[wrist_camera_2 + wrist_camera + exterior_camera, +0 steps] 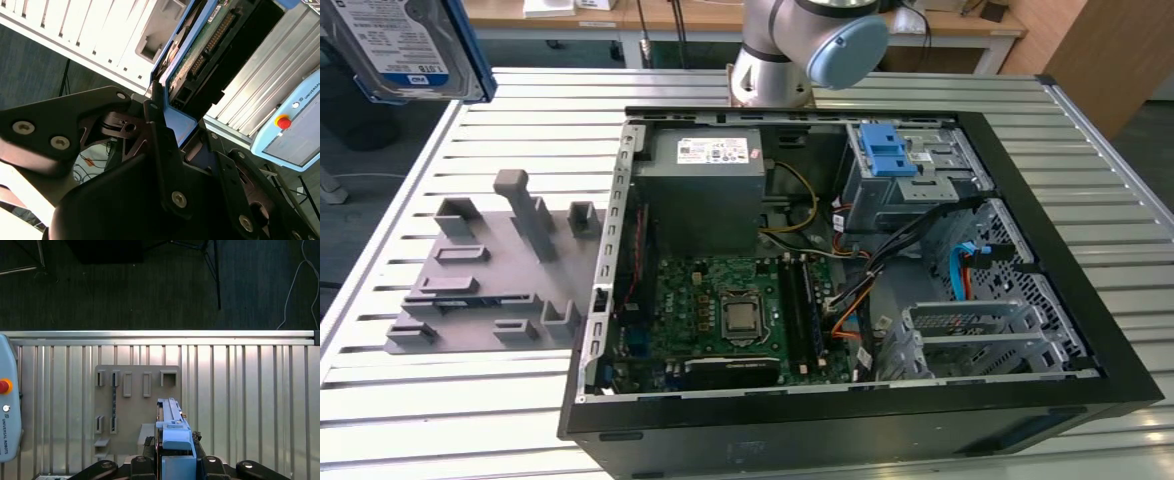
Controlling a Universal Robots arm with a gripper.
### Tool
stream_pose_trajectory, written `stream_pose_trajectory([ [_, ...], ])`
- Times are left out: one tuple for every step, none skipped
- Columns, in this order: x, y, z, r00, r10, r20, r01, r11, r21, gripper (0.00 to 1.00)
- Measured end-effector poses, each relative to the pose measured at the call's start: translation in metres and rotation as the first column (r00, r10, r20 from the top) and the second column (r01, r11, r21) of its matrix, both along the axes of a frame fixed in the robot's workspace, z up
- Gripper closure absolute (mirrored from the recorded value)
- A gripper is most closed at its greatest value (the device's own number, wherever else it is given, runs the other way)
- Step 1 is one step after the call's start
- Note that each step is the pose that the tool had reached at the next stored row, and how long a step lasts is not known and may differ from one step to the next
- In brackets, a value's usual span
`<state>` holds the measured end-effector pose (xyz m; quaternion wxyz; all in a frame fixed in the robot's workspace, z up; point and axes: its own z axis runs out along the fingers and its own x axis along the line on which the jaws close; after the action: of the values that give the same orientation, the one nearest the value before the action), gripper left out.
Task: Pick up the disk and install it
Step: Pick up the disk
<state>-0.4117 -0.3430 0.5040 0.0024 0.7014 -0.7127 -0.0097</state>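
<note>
The disk (398, 45), silver with a white-and-blue label and a blue bracket, hangs high at the exterior view's upper left, well above the table and left of the open computer case (1014, 200). In both wrist views my gripper (182, 132) (173, 452) is shut on the bracket end of the disk (200, 47) (172, 425), with a dark finger (156, 117) pressed against each side. The first wrist view has the disk above the grey fixture plate (135, 405). The case's drive bay with blue latch tabs (887, 155) sits at its far right corner.
A grey fixture plate (494, 270) with upright holders lies on the slatted table (480, 410) left of the case. Inside the case are a grey power-supply box (707, 190), motherboard (734, 310) and cables. The arm's base (781, 60) stands behind the case. A teach pendant (7, 405) lies on the table.
</note>
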Motion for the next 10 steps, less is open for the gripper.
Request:
stream_pose_trajectory([
  [0.0002, 0.0000, 0.0000, 1.0000, 0.000, 0.0000, 0.000, 1.0000, 0.0000, 0.64],
  [0.0004, 0.0000, 0.0000, 1.0000, 0.000, -0.0001, 0.000, 1.0000, 0.0000, 0.64],
  [0.0007, 0.0000, 0.0000, 1.0000, 0.000, -0.0001, 0.000, 1.0000, -0.0001, 0.64],
  [0.0010, 0.0000, 0.0000, 1.0000, 0.000, -0.0001, 0.000, 1.0000, 0.0000, 0.64],
  [0.0014, 0.0000, 0.0001, 1.0000, 0.000, -0.0001, 0.000, 1.0000, 0.0000, 0.64],
  [0.0019, 0.0000, 0.0001, 1.0000, 0.000, -0.0001, 0.000, 1.0000, 0.0000, 0.64],
  [0.0025, 0.0000, 0.0001, 1.0000, 0.000, -0.0001, 0.000, 1.0000, 0.0000, 0.64],
  [0.0032, 0.0000, 0.0000, 1.0000, 0.000, 0.0000, 0.000, 1.0000, 0.0000, 0.64],
  [0.0039, 0.0000, 0.0000, 1.0000, 0.000, 0.0000, 0.000, 1.0000, 0.0000, 0.64],
  [0.0046, 0.0000, 0.0000, 1.0000, 0.000, 0.0000, 0.000, 1.0000, 0.0000, 0.64],
])
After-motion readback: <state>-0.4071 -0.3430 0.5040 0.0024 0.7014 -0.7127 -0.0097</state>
